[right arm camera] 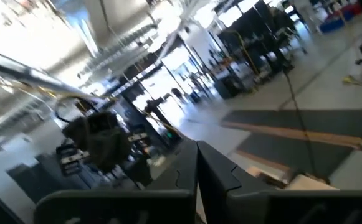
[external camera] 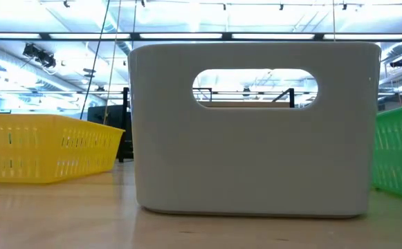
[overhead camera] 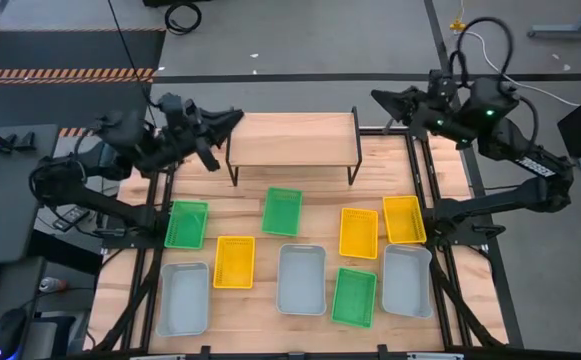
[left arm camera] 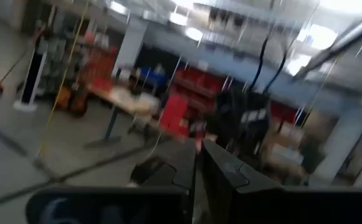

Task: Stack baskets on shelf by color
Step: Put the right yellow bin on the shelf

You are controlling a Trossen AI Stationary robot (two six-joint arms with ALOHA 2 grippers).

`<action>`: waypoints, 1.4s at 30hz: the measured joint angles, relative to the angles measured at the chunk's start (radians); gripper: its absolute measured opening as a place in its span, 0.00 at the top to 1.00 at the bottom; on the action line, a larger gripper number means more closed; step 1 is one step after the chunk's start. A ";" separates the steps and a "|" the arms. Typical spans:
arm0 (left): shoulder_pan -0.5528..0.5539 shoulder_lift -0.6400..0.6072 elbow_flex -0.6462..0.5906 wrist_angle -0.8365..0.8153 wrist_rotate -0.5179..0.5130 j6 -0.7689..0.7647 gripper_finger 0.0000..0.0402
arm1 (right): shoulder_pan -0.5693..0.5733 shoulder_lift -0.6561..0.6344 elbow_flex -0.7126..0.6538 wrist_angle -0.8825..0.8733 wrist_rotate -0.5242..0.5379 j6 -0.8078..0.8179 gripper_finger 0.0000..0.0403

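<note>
The 9 shallow plastic baskets lie spread over the near half of the wooden worktop (overhead camera: 270, 330), none of them stacked and none on the shelf. The 3 green baskets (overhead camera: 282, 211) sit well apart from one another: 1 at the left, 1 in the middle just in front of the shelf, 1 near the front between 2 grey ones. The 3 yellow baskets (overhead camera: 234, 262) are split too, 1 at the left and 2 side by side at the right. The 3 larger light grey baskets (overhead camera: 301, 279) line the front edge.

The low shelf with a light plank top and thin black legs (overhead camera: 292, 139) stands at the far middle of the worktop, its top bare.

The left gripper (overhead camera: 232, 118) hangs just beside the shelf's left end, fingers together, holding nothing. The right gripper (overhead camera: 378, 98) hangs off the shelf's right end, fingers together and also empty.

Risks, as I judge them: either arm swinging down could clip the shelf, since both start so near it. The 2 adjacent yellow baskets could be dragged together by 1 grasp. Thin perforated walls may slip from a shallow pinch, and a basket set down askew would not nest.
</note>
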 joint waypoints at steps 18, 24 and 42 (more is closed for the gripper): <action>-0.008 0.000 -0.001 -0.550 0.028 -0.149 0.53 | -0.042 0.086 0.000 -0.556 -0.049 0.061 0.58; -0.008 -0.031 0.000 -0.580 0.031 -0.148 0.51 | 0.002 0.095 -0.001 -1.011 -0.147 0.203 0.45; -0.008 -0.022 -0.001 -0.599 0.023 -0.147 0.55 | 0.134 0.108 -0.391 -1.150 -0.189 0.655 0.44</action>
